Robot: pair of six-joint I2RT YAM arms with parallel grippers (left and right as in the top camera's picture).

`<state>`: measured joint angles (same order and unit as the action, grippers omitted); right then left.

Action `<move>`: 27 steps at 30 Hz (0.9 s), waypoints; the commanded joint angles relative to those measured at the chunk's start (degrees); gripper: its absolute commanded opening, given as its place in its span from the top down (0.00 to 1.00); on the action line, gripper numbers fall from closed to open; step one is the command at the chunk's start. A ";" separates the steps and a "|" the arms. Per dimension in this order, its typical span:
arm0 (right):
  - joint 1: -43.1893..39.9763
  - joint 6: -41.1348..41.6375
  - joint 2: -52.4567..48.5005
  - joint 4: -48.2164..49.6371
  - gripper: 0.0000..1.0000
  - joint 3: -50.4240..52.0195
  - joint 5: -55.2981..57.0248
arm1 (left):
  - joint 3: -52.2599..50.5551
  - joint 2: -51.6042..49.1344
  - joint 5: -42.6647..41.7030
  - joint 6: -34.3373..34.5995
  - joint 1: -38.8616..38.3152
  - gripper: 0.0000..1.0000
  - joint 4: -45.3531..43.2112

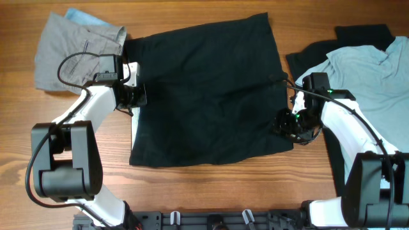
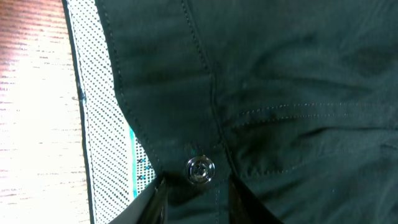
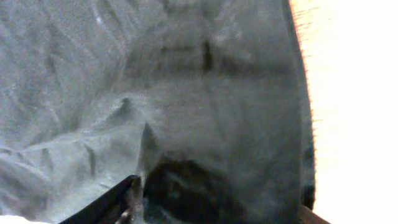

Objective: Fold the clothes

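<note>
The clothes: large black shorts (image 1: 211, 96) lie spread flat mid-table. My left gripper (image 1: 135, 97) sits at their left edge. In the left wrist view its fingers (image 2: 155, 205) stand a little apart on either side of the waistband, just below a metal snap button (image 2: 200, 169), and the dotted white lining (image 2: 102, 124) shows. My right gripper (image 1: 285, 122) is at the shorts' right edge. In the right wrist view its jaws are wide, one finger (image 3: 127, 199) at the left, with rumpled cloth (image 3: 205, 112) under them and nothing pinched.
Grey shorts (image 1: 64, 51) lie at the back left on something pale blue (image 1: 80, 16). A pale blue T-shirt (image 1: 377, 70) lies at the right over another black garment (image 1: 364, 32). Bare wood (image 1: 211, 191) runs along the front edge.
</note>
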<state>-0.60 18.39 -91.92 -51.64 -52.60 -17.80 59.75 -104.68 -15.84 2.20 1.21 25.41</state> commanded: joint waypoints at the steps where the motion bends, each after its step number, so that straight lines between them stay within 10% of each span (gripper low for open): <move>1: -0.24 -4.48 -0.68 1.77 0.43 -0.44 -0.50 | 0.28 0.44 -3.37 -0.46 -0.20 0.73 2.08; 14: -0.24 -1.51 -0.44 -0.92 0.33 -4.90 2.38 | -0.37 8.66 0.87 -0.48 -0.37 0.49 14.21; 27: -0.24 -1.90 -0.44 -1.42 0.31 -4.87 2.38 | -1.62 1.46 2.43 -0.50 -0.09 0.30 -0.61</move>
<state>-0.60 16.40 -91.92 -52.80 -56.51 -16.40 58.65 -101.16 -14.37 2.17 1.13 27.24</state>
